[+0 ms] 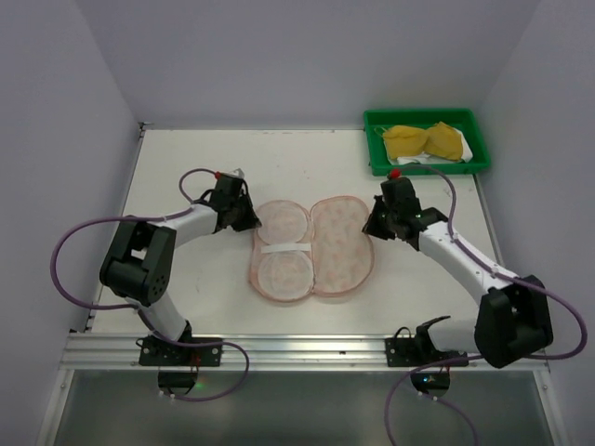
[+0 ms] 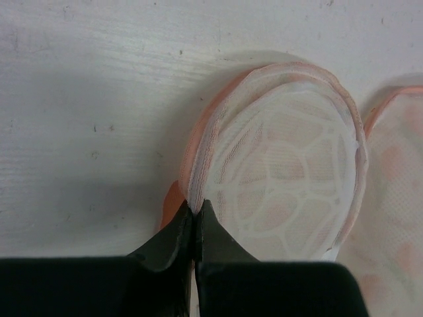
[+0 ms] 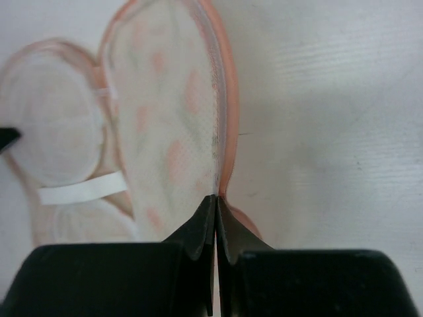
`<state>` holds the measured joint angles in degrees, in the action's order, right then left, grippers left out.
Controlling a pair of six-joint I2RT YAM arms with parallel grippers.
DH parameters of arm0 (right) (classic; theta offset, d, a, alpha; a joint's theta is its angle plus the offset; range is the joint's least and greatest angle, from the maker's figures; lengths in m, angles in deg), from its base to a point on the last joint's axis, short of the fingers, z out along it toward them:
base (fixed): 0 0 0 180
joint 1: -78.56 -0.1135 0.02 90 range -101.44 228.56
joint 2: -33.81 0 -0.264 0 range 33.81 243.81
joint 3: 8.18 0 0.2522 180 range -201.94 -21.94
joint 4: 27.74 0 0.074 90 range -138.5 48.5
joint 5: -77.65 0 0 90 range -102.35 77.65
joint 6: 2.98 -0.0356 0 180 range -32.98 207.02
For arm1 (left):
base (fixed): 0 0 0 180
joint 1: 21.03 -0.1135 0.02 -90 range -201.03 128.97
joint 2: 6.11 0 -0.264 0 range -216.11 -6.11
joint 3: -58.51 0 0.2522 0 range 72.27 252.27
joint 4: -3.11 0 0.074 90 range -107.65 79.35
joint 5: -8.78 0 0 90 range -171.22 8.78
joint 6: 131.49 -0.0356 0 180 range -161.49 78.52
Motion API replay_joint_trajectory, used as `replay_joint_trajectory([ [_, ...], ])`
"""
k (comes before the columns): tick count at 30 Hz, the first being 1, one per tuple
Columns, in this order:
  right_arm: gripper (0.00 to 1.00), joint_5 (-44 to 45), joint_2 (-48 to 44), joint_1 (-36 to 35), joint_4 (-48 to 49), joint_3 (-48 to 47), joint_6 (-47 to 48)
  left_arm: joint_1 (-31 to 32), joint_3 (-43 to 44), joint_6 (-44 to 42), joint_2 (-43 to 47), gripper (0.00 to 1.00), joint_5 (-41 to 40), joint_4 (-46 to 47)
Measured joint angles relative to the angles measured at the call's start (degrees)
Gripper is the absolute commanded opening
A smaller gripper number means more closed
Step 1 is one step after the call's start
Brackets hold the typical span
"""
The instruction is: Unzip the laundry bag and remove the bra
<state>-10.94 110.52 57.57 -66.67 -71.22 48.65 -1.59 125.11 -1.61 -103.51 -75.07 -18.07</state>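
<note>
Two pinches: left gripper [image 2: 196, 211] nips the laundry bag [image 1: 342, 243] rim at its tips; right gripper [image 3: 216, 202] likewise; the fabric looks light, floppy; the rim seems the best hold.

Right gripper [image 3: 215, 205] is pinched tight, fingers pressed together on the pink zip rim [image 3: 228, 99] of the laundry bag [image 3: 165, 119], at the outer edge of its right half. The bag lies opened flat on the white desk [image 3: 330, 132], pale spotted lining up. On the left half, a white strap [image 3: 82, 188] crosses just below a round pale pad [image 3: 53, 125].
</note>
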Motion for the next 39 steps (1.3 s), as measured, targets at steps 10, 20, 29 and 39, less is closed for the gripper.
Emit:
replay_joint_trajectory([
  [10,0.0,-11.1,-4.6,-4.5,0.2,-9.2,3.4,3.1,5.2,4.0,-4.2,0.0,3.7,2.8],
  [20,0.0,-17.4,6.9,-13.9,8.5,-9.2,-1.9,4.7,5.2,9.0,-6.8,0.0,7.3,9.2],
  [29,0.05,-19.2,17.5,-19.6,16.1,-9.3,-4.2,4.7,4.4,8.9,-6.8,0.18,7.8,11.2],
  [39,0.83,-19.1,18.7,-20.0,14.4,-12.1,-1.1,4.5,3.2,6.7,-4.7,0.82,6.3,9.0],
])
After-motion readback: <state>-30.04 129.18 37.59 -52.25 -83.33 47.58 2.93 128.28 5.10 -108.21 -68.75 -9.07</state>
